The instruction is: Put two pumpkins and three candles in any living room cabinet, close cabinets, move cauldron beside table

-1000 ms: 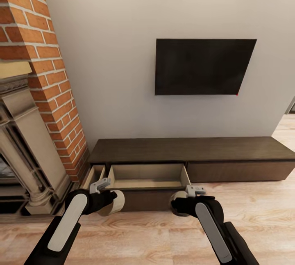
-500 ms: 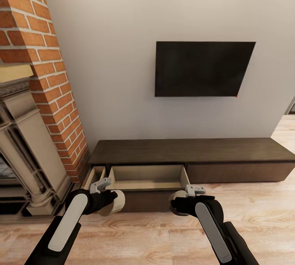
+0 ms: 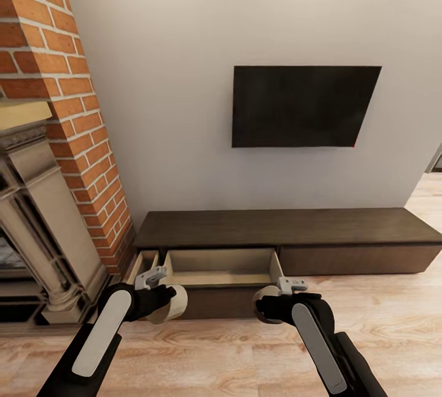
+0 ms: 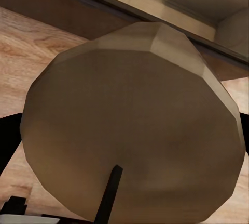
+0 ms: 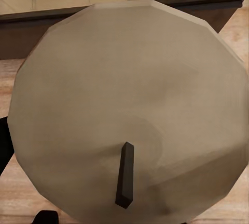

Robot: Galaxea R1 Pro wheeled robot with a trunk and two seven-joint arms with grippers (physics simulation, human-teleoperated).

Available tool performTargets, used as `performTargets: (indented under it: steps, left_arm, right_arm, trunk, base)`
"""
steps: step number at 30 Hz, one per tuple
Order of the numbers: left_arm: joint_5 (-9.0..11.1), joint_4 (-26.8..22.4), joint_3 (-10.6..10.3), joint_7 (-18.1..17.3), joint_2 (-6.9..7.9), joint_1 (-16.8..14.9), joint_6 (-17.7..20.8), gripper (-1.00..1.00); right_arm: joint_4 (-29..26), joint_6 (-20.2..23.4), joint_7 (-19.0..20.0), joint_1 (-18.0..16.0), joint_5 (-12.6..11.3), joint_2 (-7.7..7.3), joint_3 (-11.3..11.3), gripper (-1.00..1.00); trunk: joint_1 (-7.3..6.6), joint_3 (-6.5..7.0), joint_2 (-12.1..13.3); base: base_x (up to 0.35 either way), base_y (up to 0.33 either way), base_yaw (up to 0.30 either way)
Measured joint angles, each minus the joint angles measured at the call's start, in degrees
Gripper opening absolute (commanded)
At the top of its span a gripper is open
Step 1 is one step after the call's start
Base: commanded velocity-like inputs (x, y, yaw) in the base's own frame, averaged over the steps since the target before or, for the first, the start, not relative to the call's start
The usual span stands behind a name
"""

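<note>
I'm carrying two stiff, light cream-topped candles, left gripper [image 3: 161,295] and right gripper [image 3: 270,305] each clamping one's sides, low dark-brown cabinet [image 3: 221,268] at twelve o'clock.

Cabinet [image 3: 282,228] against wall below TV [image 3: 305,106]; fireplace [image 3: 37,219] left; open drawer [image 3: 221,268] at cabinet's left.

You are looking at each gripper's fingers being covered by the candle in front of them: the left candle [image 4: 129,125] and the right candle [image 5: 129,109] are blocking most of the wrist views. The fireplace [image 3: 37,225] is running off the head view's left edge.
</note>
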Motion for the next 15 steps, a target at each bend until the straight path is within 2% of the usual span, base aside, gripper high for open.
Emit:
performTargets:
  steps: [9, 15]
  left_arm:
    - [-0.02, -1.58, -0.52, 0.0, 0.02, 0.06, -0.03, -1.0]
    - [-0.08, -1.76, -0.43, 0.0, 0.09, 0.09, 0.0, -1.0]
  right_arm:
    - [0.32, 0.0, 0.01, 0.0, -0.01, 0.04, 0.0, -1.0]
    - [0.44, 0.01, 0.0, 0.01, 0.0, 0.0, 0.0, -1.0]
  trunk:
    - [-1.98, 1.62, 3.61]
    - [-1.98, 1.62, 3.63]
  base:
    - [0.0, 0.0, 0.0]
    - [0.004, 0.0, 0.0]
